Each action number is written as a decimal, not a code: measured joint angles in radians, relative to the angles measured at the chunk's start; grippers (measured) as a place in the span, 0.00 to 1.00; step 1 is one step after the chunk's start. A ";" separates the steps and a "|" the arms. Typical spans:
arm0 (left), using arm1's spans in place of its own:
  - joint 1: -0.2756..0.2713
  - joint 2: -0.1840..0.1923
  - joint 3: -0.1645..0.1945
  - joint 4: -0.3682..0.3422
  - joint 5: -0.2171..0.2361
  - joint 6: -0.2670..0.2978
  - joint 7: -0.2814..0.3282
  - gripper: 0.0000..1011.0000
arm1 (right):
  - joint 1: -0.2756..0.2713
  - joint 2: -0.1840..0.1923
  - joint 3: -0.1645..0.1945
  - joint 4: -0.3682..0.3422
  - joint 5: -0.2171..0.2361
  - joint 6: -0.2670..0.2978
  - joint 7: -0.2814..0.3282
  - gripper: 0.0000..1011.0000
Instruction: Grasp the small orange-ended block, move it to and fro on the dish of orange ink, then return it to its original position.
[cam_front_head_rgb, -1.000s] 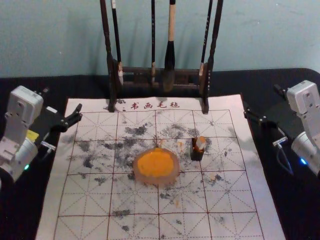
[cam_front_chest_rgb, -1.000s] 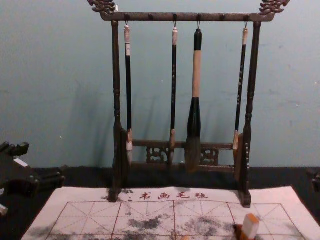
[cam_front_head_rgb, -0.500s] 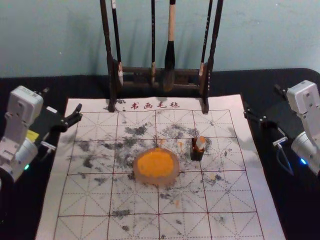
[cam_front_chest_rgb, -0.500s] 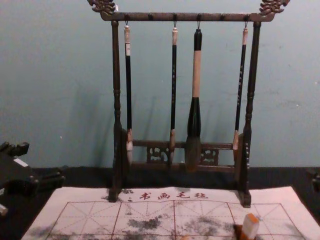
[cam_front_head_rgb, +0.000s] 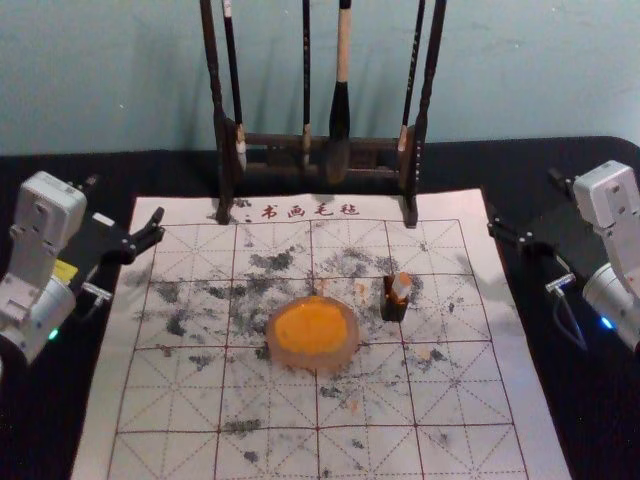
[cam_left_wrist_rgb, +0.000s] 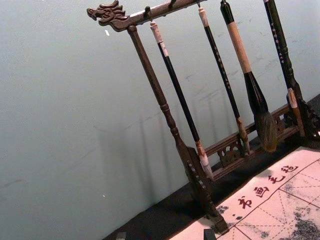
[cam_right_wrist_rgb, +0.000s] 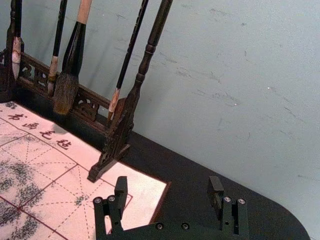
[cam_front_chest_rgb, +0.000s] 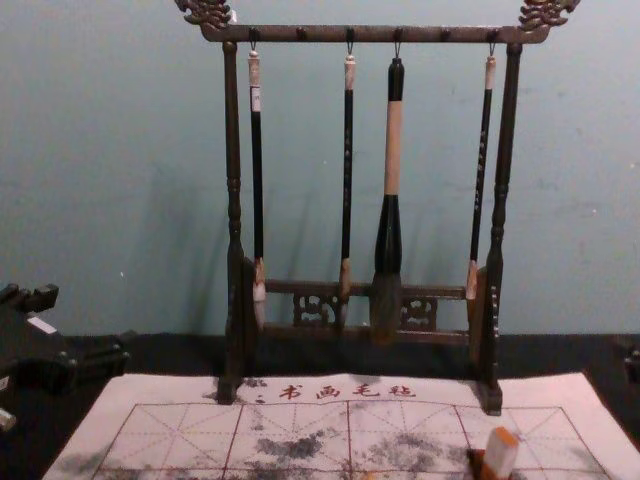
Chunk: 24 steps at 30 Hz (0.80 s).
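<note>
I see the block (cam_front_head_rgb: 402, 286) in its black holder (cam_front_head_rgb: 391, 309), right of the dish (cam_front_head_rgb: 344, 358) (bright stuff, that orange ink (cam_front_head_rgb: 311, 326)). The left gripper (cam_front_head_rgb: 124, 198) and right gripper (cam_front_head_rgb: 523, 196) idle at either side, jaws apart.

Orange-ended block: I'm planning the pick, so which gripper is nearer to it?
Right. The right gripper is to the right of the block and farther back; the left gripper is well to its left, past the dish, also farther back.
</note>
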 joint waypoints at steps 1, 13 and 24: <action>0.000 0.000 0.000 0.000 0.000 0.000 0.000 0.99 | 0.000 0.000 0.000 0.000 0.000 0.000 0.000 0.99; 0.000 0.000 0.000 0.000 0.000 0.000 0.000 0.99 | 0.000 0.000 0.000 0.000 0.000 0.000 0.000 0.99; 0.000 0.000 0.000 0.000 0.000 0.000 0.000 0.99 | -0.006 -0.002 0.006 -0.005 -0.001 0.012 0.007 0.99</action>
